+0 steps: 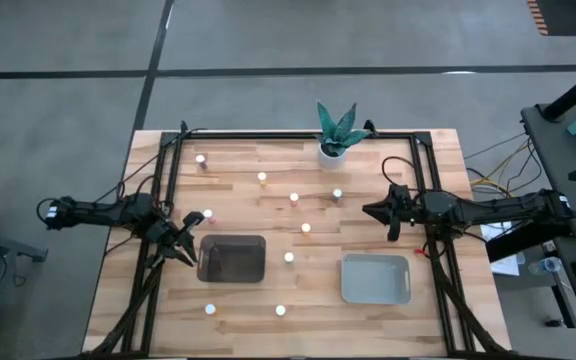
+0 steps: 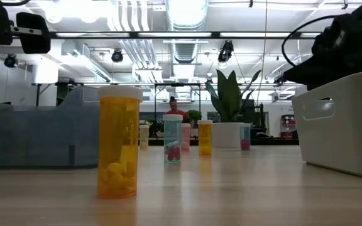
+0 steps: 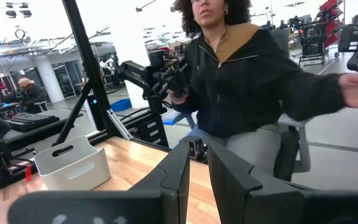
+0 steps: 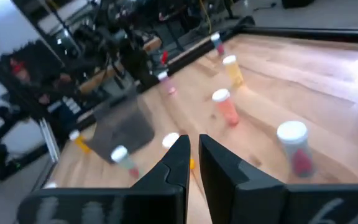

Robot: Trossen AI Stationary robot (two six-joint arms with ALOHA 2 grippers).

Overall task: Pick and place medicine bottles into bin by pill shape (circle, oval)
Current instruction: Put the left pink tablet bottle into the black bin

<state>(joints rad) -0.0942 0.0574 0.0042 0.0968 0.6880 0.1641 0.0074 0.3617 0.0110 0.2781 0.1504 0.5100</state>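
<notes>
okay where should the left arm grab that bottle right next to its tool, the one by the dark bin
Grip that medicine bottle around its body just under the white cap, coming down from above. It appears to stand upright, and the dark bin sits close beside it, so a low sideways approach looks cramped.

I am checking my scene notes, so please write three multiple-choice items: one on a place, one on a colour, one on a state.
1. Which bin lies beside the left gripper?
A. the dark bin
B. the pale bin
C. neither
2. What colour is the bottle nearest the low camera?
A. blue
B. amber
C. green
3. How is the right gripper?
A. wide open
B. holding a bottle
C. shut, empty

Key: 1 A, the left gripper hangs at the dark bin, far from the pale bin. 2 B, the amber bottle. 3 C, the right gripper holds nothing.
</notes>
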